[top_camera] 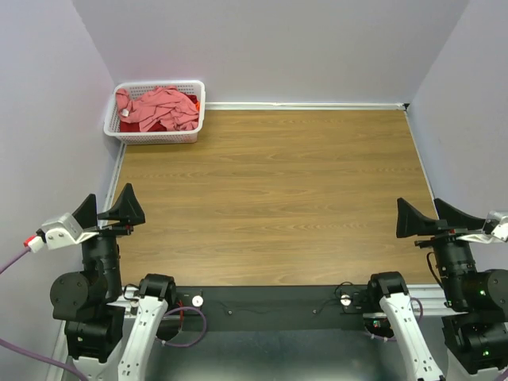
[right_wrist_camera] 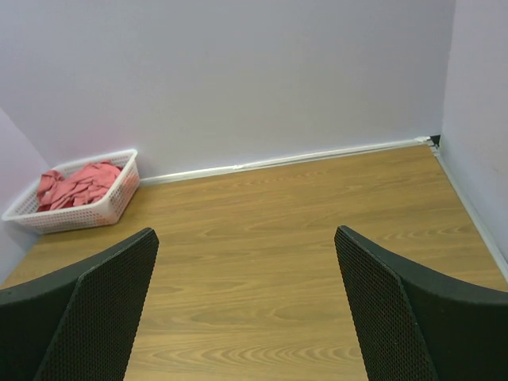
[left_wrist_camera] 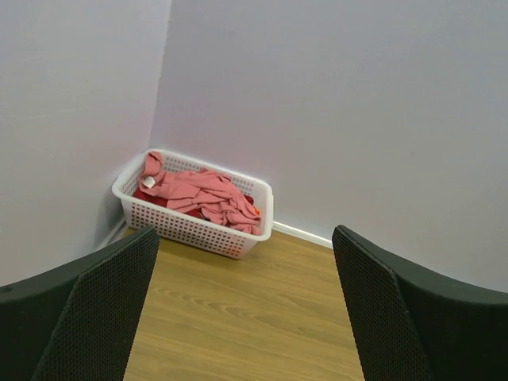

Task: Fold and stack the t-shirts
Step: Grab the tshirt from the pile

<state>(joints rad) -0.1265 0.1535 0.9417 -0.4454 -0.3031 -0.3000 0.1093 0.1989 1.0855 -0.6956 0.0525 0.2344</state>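
Observation:
The t-shirts lie crumpled in a white lattice basket (top_camera: 155, 136) at the table's far left corner. The salmon-pink shirt (top_camera: 163, 107) is on top. A dark red shirt (top_camera: 159, 125) shows under it and a bit of bright orange (top_camera: 195, 104) at the right edge. The left wrist view shows the basket (left_wrist_camera: 186, 230) and pink shirt (left_wrist_camera: 202, 194); the right wrist view shows the basket (right_wrist_camera: 79, 214) far off at left. My left gripper (top_camera: 109, 213) (left_wrist_camera: 246, 238) is open and empty at the near left edge. My right gripper (top_camera: 429, 218) (right_wrist_camera: 246, 234) is open and empty at the near right edge.
The wooden table (top_camera: 270, 190) is walled by pale lilac panels on the left, far and right sides, with a white strip (top_camera: 302, 105) along the far edge. Cables and a black rail (top_camera: 270, 302) run between the arm bases at the near edge.

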